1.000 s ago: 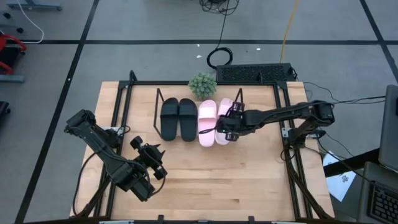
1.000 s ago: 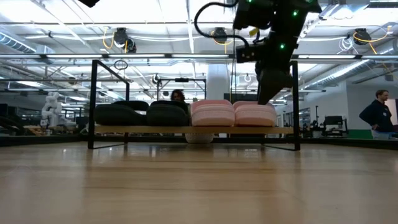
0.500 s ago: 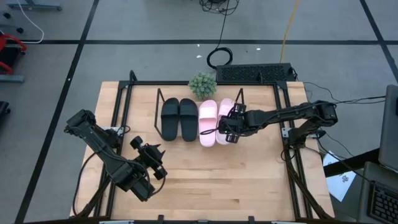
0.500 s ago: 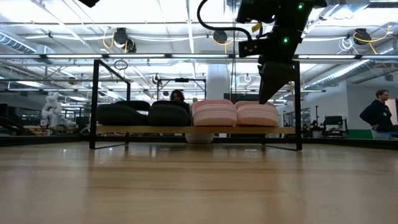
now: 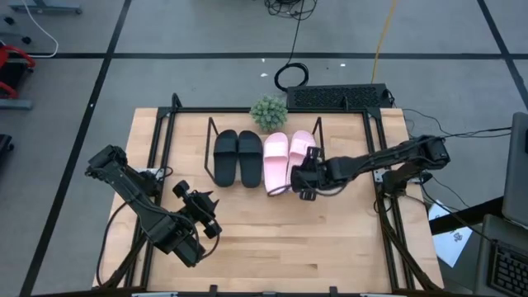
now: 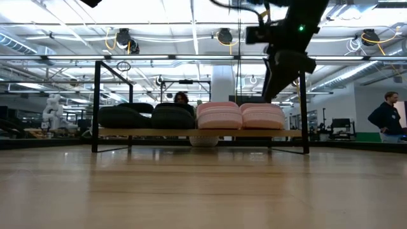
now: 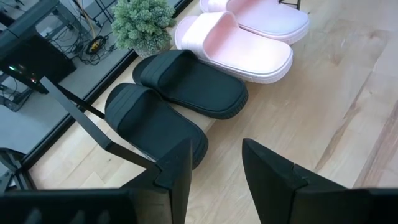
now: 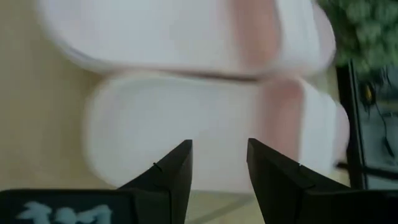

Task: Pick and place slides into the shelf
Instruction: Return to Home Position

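fig. state of the workspace with the shelving apparently complete. all four slides stand side by side on the shelf point(image 6: 280, 133) at the far side of the tabletop point(image 5: 272, 239). the black pair point(image 5: 237, 157) is toward the left arm's side and the pink pair point(image 5: 288, 157) toward the right arm's side. a small plant point(image 5: 269, 111) sits just behind.

right claw point(image 5: 303, 180): hovers over the heel of the outer pink slide point(image 5: 304, 151), clear of it in the low view. its fingers are parted by a moderate gap with nothing between them.

left claw point(image 7: 216, 158): waits near the front left of the tabletop, well apart from the shelf, likewise parted and empty.

likely hazards:
- (a) a retreat made too low could let a fingertip catch the heel lip and drag that slide off the board.
- (b) the two pink slides lie touching, so a nudge to one would probably pass to the other.
- (c) the right arm runs near the shelf's wire end frame point(image 5: 318, 132). a sideways swing could hook it and shift the light rack with everything on it.

rising first, then drawing back, looks safest.
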### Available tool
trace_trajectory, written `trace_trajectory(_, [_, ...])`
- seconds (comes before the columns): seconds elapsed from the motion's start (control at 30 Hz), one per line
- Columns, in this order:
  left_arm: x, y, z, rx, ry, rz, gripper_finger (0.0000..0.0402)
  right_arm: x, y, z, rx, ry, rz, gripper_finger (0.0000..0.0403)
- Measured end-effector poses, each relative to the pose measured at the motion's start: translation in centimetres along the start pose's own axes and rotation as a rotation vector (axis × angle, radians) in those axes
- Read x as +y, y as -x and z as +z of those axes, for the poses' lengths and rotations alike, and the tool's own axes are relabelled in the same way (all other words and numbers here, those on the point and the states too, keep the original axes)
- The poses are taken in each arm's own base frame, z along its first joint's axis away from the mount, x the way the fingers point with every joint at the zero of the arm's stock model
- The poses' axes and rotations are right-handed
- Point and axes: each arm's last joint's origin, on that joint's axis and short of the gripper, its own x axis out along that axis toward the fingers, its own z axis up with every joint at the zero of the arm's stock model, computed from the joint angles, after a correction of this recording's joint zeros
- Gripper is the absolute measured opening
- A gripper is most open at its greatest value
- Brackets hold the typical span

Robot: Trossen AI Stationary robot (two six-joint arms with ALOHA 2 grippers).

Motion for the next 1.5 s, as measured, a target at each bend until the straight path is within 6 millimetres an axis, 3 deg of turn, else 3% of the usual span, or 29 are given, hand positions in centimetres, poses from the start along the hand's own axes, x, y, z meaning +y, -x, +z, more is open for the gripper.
trace_trajectory(0.33, [0.0, 0.2, -0.1, -0.01, 0.002, -0.004, 0.0145, 6.2, 3.7, -0.7, -0.163, 0.078, 0.11, 0.0144])
trace_trajectory(0.5, [-0.3, 1.2, -0.9, -0.022, 0.016, -0.039, 0.0145, 9.3, 6.9, -2.3, -0.257, 0.108, 0.174, 0.0144])
trace_trajectory(0.67, [-0.5, 2.9, -2.2, -0.044, 0.062, -0.098, 0.0145, 11.0, 10.8, -4.1, -0.386, 0.111, 0.188, 0.0144])
trace_trajectory(0.87, [-0.7, 5.2, -3.9, -0.14, 0.127, -0.19, 0.0145, 11.1, 15.9, -5.7, -0.564, 0.063, 0.315, 0.0144])
trace_trajectory(1.1, [-0.9, 8.8, -6.3, -0.354, 0.164, -0.373, 0.0145, 9.7, 20.5, -8.3, -0.711, 0.048, 0.473, 0.0144])
trace_trajectory(1.27, [-0.7, 11.1, -7.7, -0.497, 0.203, -0.488, 0.0145, 8.9, 22.8, -10.2, -0.765, 0.054, 0.587, 0.0144])
trace_trajectory(1.5, [-0.8, 12.6, -8.7, -0.524, 0.253, -0.571, 0.0145, 8.3, 24.3, -12.2, -0.763, 0.008, 0.711, 0.0144])
